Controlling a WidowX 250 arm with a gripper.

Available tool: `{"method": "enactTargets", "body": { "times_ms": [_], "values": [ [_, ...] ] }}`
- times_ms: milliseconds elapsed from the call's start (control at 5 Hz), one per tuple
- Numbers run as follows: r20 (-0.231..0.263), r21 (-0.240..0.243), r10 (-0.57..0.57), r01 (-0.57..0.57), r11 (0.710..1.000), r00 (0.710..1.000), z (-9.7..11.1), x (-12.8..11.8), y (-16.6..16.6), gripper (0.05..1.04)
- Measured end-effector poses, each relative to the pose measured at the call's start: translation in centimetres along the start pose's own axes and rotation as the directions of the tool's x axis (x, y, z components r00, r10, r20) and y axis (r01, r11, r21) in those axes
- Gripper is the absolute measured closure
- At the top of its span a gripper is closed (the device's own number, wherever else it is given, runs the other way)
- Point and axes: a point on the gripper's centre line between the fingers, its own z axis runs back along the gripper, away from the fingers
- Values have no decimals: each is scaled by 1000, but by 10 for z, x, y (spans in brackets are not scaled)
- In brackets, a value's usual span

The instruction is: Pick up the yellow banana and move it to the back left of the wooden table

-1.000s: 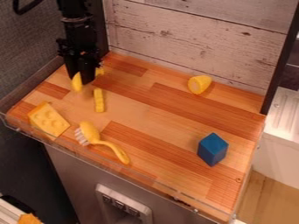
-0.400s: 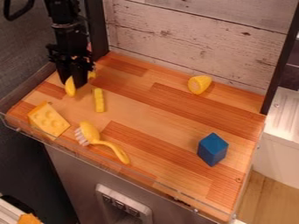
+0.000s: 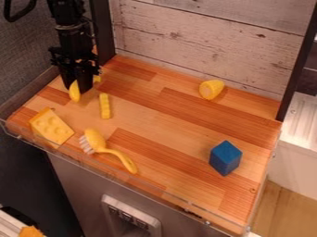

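Okay, so we've got the black two-finger gripper (image 3: 79, 89) at the upper left of the frame, with a smooth, curved yellow piece, maybe a toy banana (image 3: 74, 91), poking out on both sides of it. To us the fingers look closed around the middle of that piece, parted only by about its thickness, though the dark parts hide the actual contact. We can't tell whether it's touching the striped wooden board (image 3: 161, 127) or a bit above it. Main worry for us is the shape: if the grip is off its balance point, the piece could pivot, and being curved and smooth it might slip out and roll. Just to the right of its lower end lies a short, narrow yellow stick (image 3: 104, 106), so a low sideways swing could knock it. Toward the lower left, the holey yellow cheese wedge (image 3: 51, 127) and the yellow brush with white bristles (image 3: 94, 140) sit near the front edge, where a drag could shove them against the clear rim. The yellow corn piece (image 3: 211, 89), upper right, and blue block (image 3: 225, 158), lower right, look well out of harm's way.
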Motion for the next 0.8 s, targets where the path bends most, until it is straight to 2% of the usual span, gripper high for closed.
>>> {"method": "enactTargets", "body": {
  "times_ms": [400,600,800],
  "values": [
    [-14,1,-57,57,998,998,1,7,-15,690],
    [-20,1,-73,73,997,997,-2,15,-20,623],
    [-23,4,-63,64,998,998,-5,23,-20,297]
  ]
}}
